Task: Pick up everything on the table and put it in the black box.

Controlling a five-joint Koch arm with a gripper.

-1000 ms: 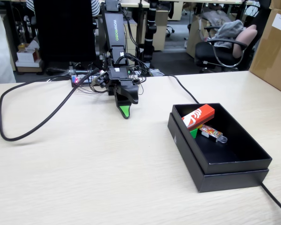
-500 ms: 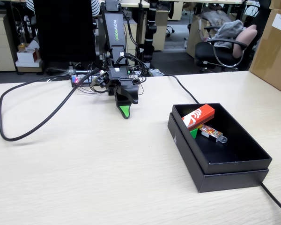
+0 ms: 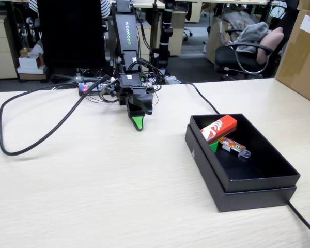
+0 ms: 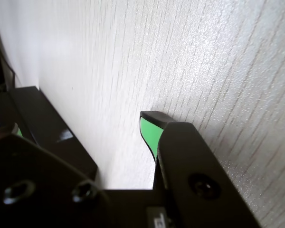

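Meanwhile, the pincer [image 3: 137, 123] hung tip-down over the bare beige counter [image 3: 93, 181], left of the black box [image 3: 258, 183] in the fixed view; whether it was parted or closed could not be told, only one green-faced tip [image 4: 151, 132] showing, with nothing seen in its hold. Inside the black box, against its far-left corner, the red-orange block [image 3: 219, 127] leaned tilted, a green cube [image 3: 214, 146] just below it and a multicoloured stick [image 3: 234, 146] beside them. A black cable [image 3: 36, 139] looped across the counter left of the box.
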